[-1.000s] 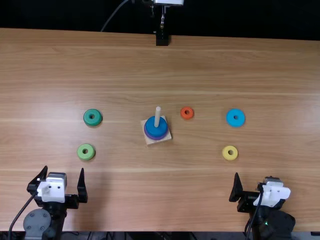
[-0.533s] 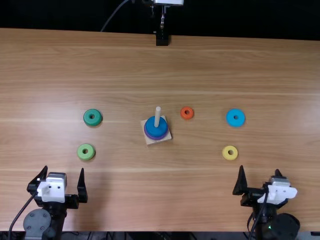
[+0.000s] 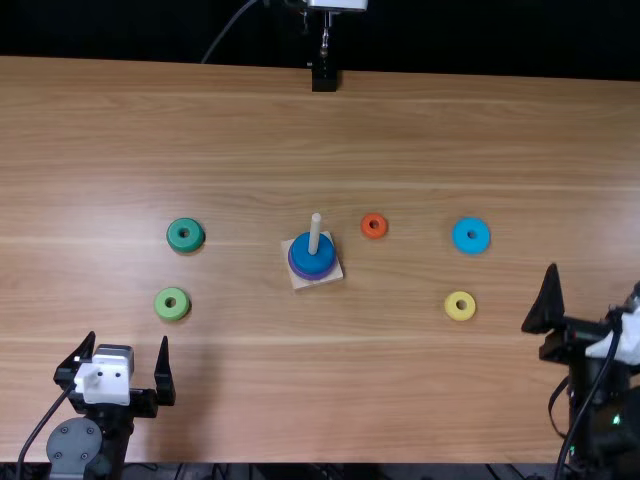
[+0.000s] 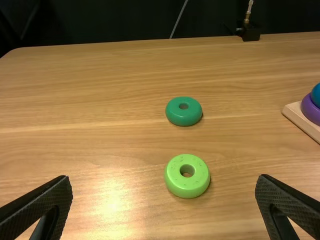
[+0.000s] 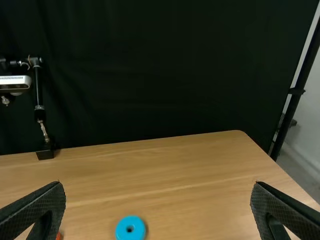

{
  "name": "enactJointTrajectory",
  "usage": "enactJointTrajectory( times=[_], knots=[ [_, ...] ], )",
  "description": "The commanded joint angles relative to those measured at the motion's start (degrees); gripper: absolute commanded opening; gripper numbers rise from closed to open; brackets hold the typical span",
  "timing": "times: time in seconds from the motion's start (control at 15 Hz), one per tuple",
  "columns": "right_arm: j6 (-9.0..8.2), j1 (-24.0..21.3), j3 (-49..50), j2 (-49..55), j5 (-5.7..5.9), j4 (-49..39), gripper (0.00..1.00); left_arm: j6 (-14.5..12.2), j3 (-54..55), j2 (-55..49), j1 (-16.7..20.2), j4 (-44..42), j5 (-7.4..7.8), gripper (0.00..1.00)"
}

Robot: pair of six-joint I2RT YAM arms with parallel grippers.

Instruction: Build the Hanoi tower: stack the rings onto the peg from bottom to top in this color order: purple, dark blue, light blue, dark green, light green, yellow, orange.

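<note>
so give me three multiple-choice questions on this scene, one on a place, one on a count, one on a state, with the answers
1. In the top view, where is the orange ring relative to the peg?
A) left of it
B) right of it
C) threaded on it

2. How many rings are on the peg?
A) two
B) three
C) five

3. What is the state of the left end effector?
A) shut and empty
B) shut on a ring
C) open and empty

Answers:
1. B: the ring lies on the wood to the peg's right.
2. A: the dark blue ring sits on the purple ring.
3. C: its fingers stand wide apart, gripping nothing.
</note>
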State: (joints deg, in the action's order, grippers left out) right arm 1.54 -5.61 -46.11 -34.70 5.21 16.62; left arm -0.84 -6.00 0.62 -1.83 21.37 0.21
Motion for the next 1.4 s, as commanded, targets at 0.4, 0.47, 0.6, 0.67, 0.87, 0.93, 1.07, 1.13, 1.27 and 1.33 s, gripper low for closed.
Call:
enactJointTrajectory(
  times=[0.4,0.47,0.6,0.67,0.87,0.93,1.07,1.13,1.27,1.33],
  knots=[
    [-0.80,1.4,-24.6,-36.6,-7.22,24.3,1.00,-0.6,6.0,-0.6,0.3,4.6,0.11,1.00],
    [-2.28,2.8,-26.2,-41.0,-7.11,24.7,1.00,-0.6,6.0,-0.6,0.3,4.6,0.11,1.00],
    [-7.03,4.0,-28.6,-50.6,-6.48,24.8,1.00,-0.6,6.0,-0.6,0.4,4.6,0.11,1.00],
    [-9.03,4.0,-30.1,-53.7,-6.58,24.8,1.00,-0.6,6.0,-0.6,0.3,4.6,0.11,1.00],
    [-12.19,3.9,-32.6,-62.3,-6.48,24.7,1.00,-0.6,6.0,-0.6,0.4,4.6,0.11,1.00],
    [-12.19,3.8,-33.2,-64.7,-6.48,24.7,1.00,-0.6,6.0,-0.6,0.4,4.6,0.11,1.00],
    [-12.09,3.8,-34.4,-68.2,-6.48,24.3,1.00,-0.6,6.0,-0.6,0.4,4.6,0.11,1.00],
    [-11.98,3.8,-34.8,-70.4,-6.37,24.2,1.00,-0.6,6.0,-0.6,0.4,4.6,0.11,1.00],
    [-11.77,3.7,-35.8,-73.5,-6.37,24.3,1.00,-0.6,6.0,-0.6,0.3,4.6,0.11,1.00],
    [-11.77,3.6,-36.8,-74.5,-6.37,24.4,1.00,-0.6,6.0,-0.6,0.3,4.6,0.11,1.00]
  ],
)
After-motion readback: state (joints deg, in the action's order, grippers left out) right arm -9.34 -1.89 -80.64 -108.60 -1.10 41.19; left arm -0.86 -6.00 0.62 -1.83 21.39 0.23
